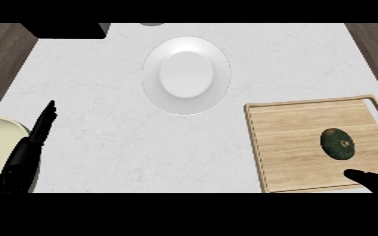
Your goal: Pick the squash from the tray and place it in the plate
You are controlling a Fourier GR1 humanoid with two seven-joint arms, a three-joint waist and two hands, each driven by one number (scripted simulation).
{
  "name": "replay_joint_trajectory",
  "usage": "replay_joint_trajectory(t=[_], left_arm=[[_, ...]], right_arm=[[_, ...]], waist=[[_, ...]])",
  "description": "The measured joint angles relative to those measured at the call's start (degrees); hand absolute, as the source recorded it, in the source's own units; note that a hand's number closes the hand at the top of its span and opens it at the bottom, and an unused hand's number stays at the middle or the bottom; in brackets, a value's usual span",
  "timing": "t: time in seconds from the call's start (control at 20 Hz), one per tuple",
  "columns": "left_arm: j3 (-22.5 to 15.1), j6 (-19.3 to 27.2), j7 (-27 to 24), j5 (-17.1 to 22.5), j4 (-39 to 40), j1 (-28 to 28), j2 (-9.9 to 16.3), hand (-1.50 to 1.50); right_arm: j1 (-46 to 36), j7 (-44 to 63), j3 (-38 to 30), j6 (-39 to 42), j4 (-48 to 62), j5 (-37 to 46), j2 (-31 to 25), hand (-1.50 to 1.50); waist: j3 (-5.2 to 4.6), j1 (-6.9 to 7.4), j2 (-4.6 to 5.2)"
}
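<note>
A dark green squash [337,143] lies on the right part of the wooden tray [288,145] at the counter's right. The white plate [185,75] sits at the middle of the counter, farther back, with nothing on it. Only the tip of my right hand [362,178] shows at the lower right corner of the tray, just below the squash and apart from it. My left hand [38,130] rests at the left edge, fingers straight and pointing up, holding nothing.
A pale round object [9,135] peeks in at the left edge beside my left hand. A black object [66,29] sits at the back left corner. Dark wood borders the white marble counter on both sides.
</note>
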Motion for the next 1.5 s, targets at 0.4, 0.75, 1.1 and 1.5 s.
replay_joint_trajectory(t=[0.4, 0.75, 1.1, 1.5], left_arm=[[2.19, -1.45, 0.28, -2.63, 1.98, -1.56, -3.04, 0.00], [4.59, -3.82, 1.32, -4.71, 1.43, -1.66, -4.61, 0.00], [7.13, -5.95, 1.25, -7.32, 1.46, -1.90, -6.73, 0.00], [9.42, -8.15, 2.62, -10.28, 0.50, -2.32, -9.26, 0.00]], right_arm=[[-5.47, -3.63, -0.33, 8.30, 9.04, 1.95, 4.12, -1.50], [-9.75, -5.68, -1.44, 14.52, 15.64, 3.88, 7.61, -1.50], [-12.91, -7.55, -2.63, 17.32, 21.54, 8.10, 11.96, -1.50], [-15.86, -12.33, -5.70, 19.28, 27.26, 11.47, 15.45, 1.50]], waist=[[0.00, -0.46, -0.05], [0.00, -0.50, -0.07], [0.00, -0.51, -0.07], [-0.10, -0.60, -0.11]])
